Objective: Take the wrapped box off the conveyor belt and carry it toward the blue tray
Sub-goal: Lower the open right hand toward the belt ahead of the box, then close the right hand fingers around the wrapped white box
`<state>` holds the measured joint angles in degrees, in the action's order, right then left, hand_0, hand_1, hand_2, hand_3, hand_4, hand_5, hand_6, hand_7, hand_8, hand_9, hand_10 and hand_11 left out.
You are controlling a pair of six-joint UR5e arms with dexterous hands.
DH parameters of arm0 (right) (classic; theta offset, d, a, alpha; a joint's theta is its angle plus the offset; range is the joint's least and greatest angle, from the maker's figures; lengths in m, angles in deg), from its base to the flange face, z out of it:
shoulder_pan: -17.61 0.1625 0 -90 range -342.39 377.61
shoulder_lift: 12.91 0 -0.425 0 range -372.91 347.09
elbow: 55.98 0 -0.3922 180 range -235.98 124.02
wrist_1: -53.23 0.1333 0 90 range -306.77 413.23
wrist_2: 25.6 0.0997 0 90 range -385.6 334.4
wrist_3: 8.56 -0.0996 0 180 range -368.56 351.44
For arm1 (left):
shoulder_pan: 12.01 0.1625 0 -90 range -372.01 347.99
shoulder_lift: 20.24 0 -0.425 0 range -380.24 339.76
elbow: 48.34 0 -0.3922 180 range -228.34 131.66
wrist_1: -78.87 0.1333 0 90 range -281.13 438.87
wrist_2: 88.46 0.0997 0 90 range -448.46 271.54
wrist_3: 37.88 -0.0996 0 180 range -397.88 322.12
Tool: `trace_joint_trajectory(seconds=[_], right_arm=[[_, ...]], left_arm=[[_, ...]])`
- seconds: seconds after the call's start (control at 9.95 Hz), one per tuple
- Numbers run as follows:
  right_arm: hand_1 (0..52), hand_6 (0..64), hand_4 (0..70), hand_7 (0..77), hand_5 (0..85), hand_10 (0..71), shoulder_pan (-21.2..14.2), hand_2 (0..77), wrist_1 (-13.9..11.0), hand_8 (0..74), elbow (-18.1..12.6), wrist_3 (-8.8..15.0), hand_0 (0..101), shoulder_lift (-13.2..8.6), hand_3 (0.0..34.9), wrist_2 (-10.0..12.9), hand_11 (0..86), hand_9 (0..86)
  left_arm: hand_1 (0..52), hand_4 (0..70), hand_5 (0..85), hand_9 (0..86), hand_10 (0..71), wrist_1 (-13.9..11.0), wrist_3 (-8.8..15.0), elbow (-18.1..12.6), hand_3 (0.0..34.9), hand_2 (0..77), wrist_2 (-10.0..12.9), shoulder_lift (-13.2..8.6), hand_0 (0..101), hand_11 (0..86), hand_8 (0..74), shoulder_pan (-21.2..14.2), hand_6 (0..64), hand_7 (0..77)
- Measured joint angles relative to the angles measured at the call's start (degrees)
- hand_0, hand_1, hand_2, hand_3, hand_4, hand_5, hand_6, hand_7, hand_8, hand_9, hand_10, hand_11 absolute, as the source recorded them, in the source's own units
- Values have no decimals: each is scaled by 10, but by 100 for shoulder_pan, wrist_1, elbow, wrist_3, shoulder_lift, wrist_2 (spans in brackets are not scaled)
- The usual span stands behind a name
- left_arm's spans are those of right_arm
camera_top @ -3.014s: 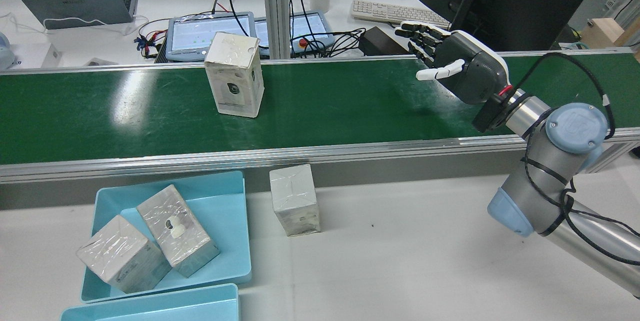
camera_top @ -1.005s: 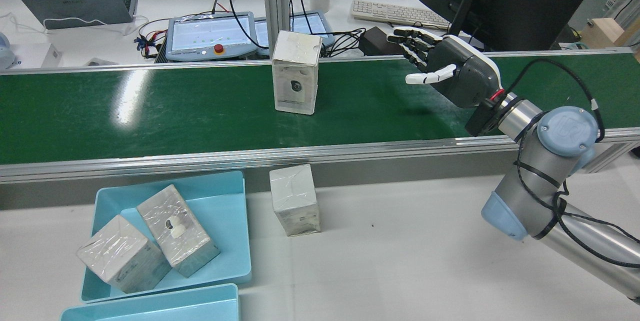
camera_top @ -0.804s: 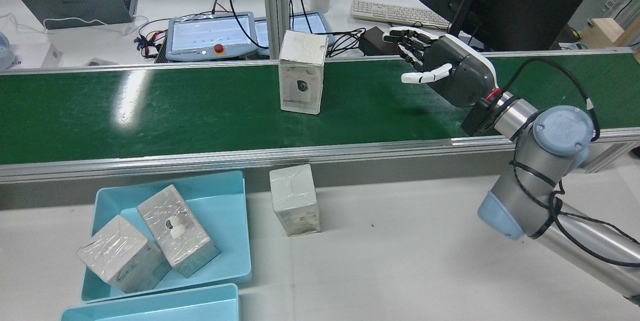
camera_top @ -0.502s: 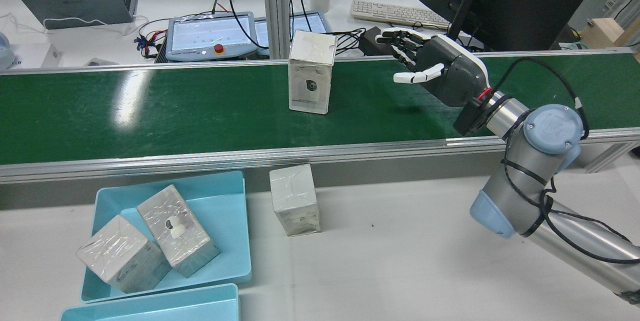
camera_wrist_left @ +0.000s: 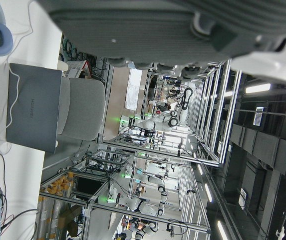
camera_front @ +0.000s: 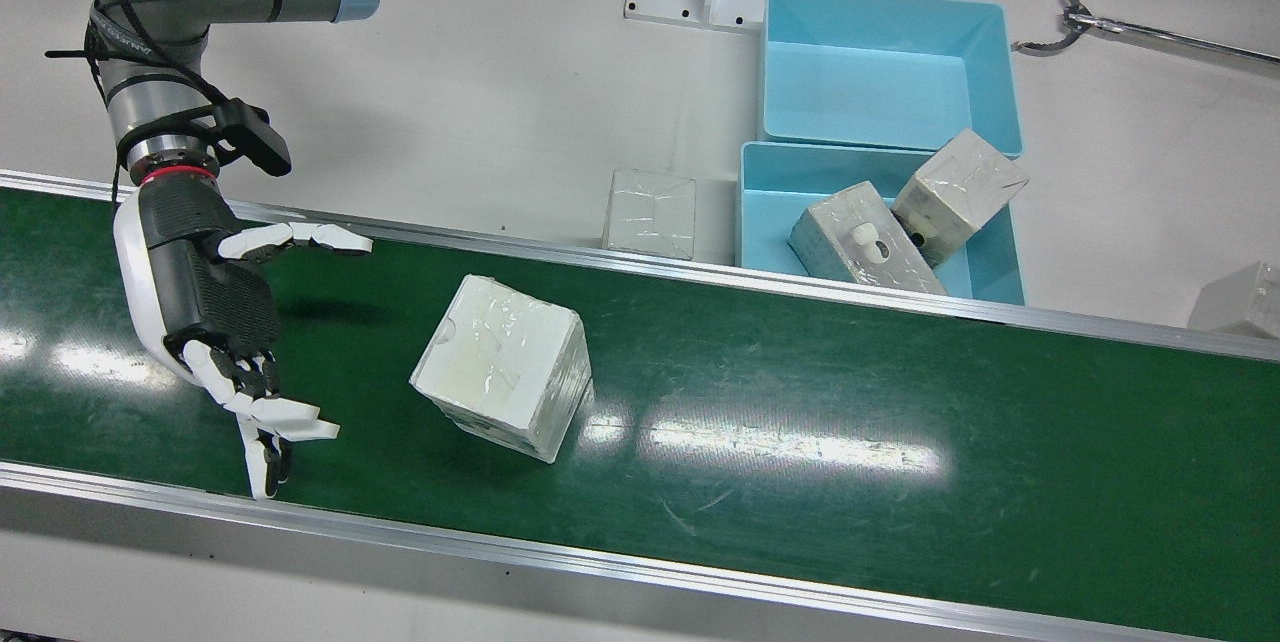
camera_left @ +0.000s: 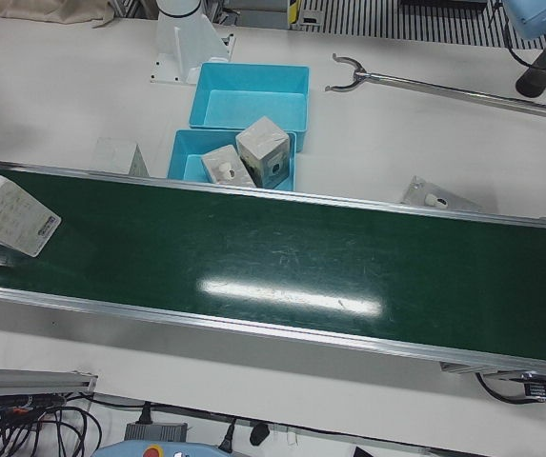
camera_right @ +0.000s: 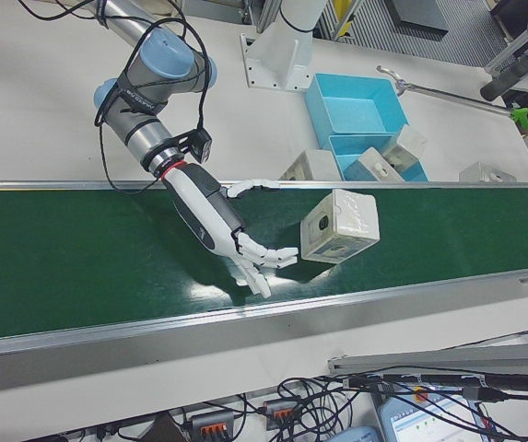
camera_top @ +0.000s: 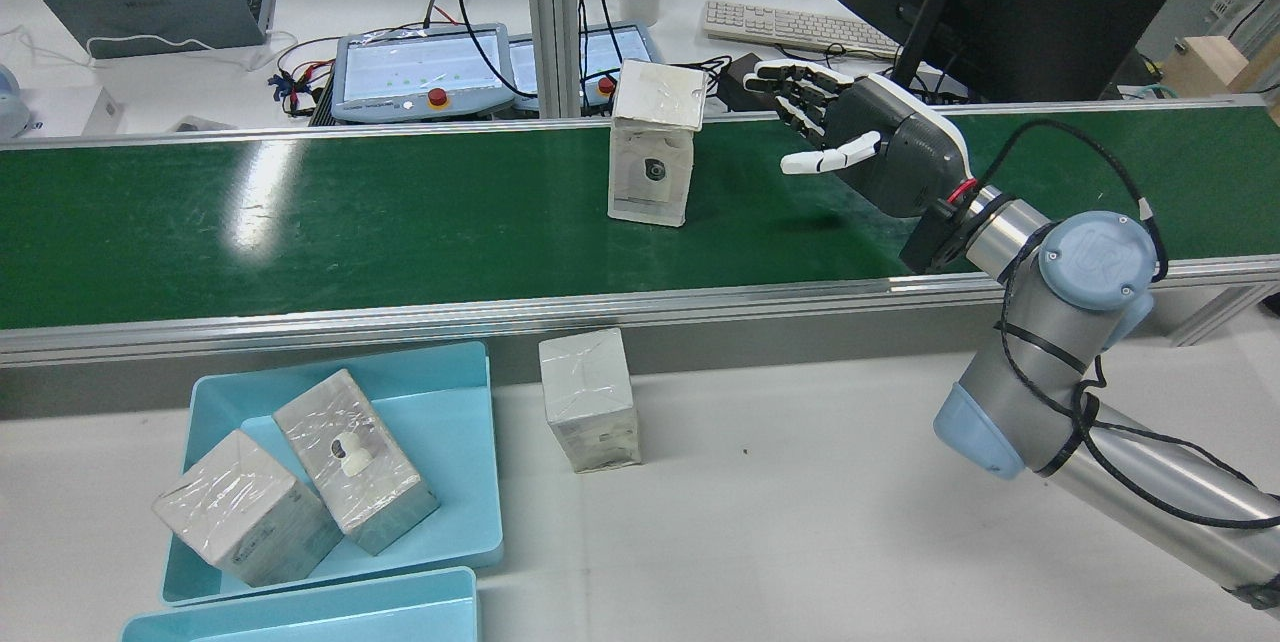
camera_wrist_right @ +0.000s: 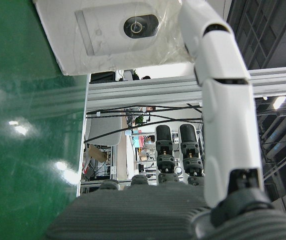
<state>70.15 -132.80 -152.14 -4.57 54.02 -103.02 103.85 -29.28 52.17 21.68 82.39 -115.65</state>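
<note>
A white wrapped box [camera_top: 652, 144] stands upright on the green conveyor belt [camera_top: 300, 222], near the belt's far side in the rear view. From above, the box [camera_front: 500, 380] lies just right of my right hand [camera_front: 215, 292]. My right hand [camera_top: 870, 137] hovers open over the belt, fingers spread toward the box, with a gap between them. In the right hand view the box [camera_wrist_right: 118, 30] fills the top left beyond a white finger [camera_wrist_right: 222, 100]. The blue tray [camera_top: 470, 482] sits on the table below the belt. My left hand [camera_wrist_left: 157, 25] shows only as a blurred underside.
Two wrapped boxes [camera_top: 355, 462] lie in the blue tray, and another [camera_top: 590, 402] stands on the table against the belt frame. A second blue tray [camera_front: 885, 62] sits beside the first. A metal reacher tool [camera_front: 1100, 17] and one more box [camera_left: 434, 195] lie further along the table.
The box has ridden the belt rightward in the rear view, closing on my right hand. My right hand has moved left toward it and stayed open.
</note>
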Motion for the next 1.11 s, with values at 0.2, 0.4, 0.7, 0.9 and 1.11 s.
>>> trace_joint_trajectory(seconds=[0.2,0.4,0.7,0.9,1.11], right_arm=[[185,55,109,207,245,0,-14,196,-3,0,1,4,506,3,76,-1,11,38],[185,55,87,207,240,0,-27,196,-4,0,1,5,506,3,75,-1,11,33],[185,55,109,207,235,0,-81,196,-6,0,1,28,506,3,75,-1,11,33],[202,55,109,213,240,0,-114,224,0,0,17,83,506,4,79,4,11,27],[202,55,109,213,240,0,-126,224,4,0,24,104,506,-1,88,12,11,27]], left_arm=[[0,0,11,0,5,0,0,0,0,11,0,0,0,0,5,0,0,5],[0,0,11,0,0,0,0,0,0,11,0,0,0,0,5,0,0,5],[0,0,11,0,0,0,0,0,0,5,0,0,0,5,5,0,0,5],[0,0,11,0,5,0,0,0,0,5,0,0,0,0,5,0,0,5],[0,0,11,0,0,0,0,0,0,5,0,0,0,0,5,0,0,5]])
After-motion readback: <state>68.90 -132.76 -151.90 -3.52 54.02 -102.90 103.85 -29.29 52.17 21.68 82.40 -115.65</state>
